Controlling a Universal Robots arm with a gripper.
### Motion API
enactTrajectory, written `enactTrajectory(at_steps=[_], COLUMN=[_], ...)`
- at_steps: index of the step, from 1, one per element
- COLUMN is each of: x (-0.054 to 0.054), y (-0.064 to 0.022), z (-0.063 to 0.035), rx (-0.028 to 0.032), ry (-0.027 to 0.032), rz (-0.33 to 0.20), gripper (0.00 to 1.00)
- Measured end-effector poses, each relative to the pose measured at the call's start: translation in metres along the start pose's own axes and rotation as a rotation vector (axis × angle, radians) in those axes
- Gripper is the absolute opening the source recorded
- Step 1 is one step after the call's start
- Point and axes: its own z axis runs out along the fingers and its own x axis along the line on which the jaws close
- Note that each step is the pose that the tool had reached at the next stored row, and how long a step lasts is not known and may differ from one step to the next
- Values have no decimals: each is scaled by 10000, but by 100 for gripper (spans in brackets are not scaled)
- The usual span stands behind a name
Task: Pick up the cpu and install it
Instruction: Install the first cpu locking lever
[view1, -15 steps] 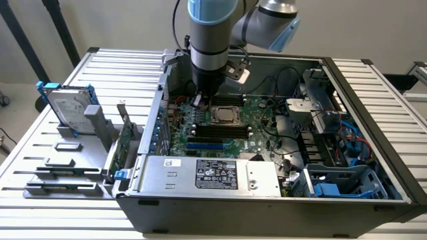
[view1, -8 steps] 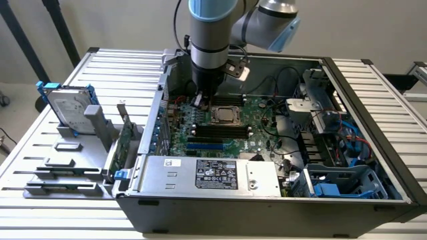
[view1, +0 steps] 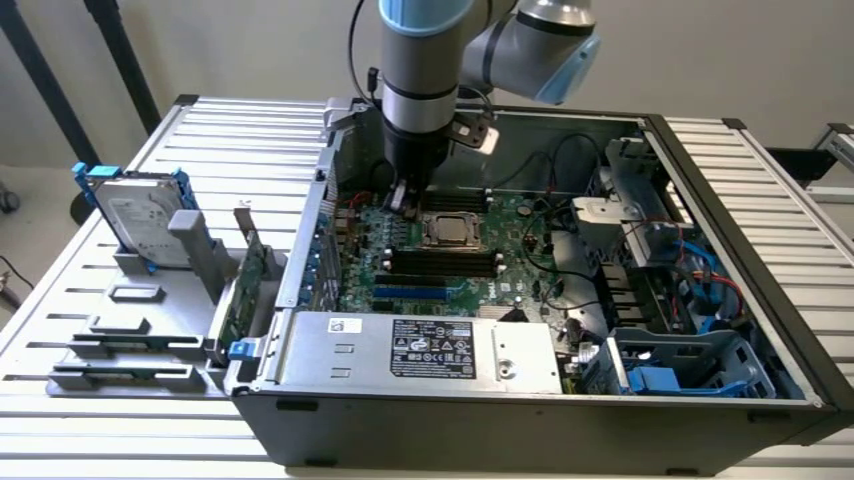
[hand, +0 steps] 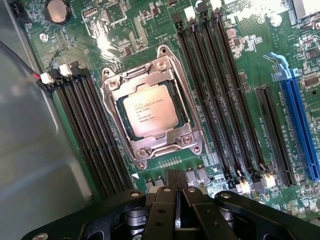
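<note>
Already the cpu (hand: 149, 110) lies flat in its socket (hand: 150, 106) on the green motherboard (hand: 235, 30) — dull silver top up, framed by the metal retention bracket, with black memory slots (hand: 87, 125) running along both sides. Above it, in the wrist view, the gripper (hand: 176, 186) hangs with its two black fingers pressed together (nothing between them), apart from the chip. From the exterior view the arm (view1: 424, 70) reaches down into the open computer case (view1: 747, 200) — its tip just beside the socket, on the exterior view's left.
</note>
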Motion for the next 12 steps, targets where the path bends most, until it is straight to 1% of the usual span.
enactTrajectory(at_steps=[4,7,12], x=[29,48,77], y=[-11,-18,-29], z=[3,6,10], rx=[-5,-17,-57], ry=[-81,-156,-262], rz=[-304,-547,-949], gripper=[11,11,11])
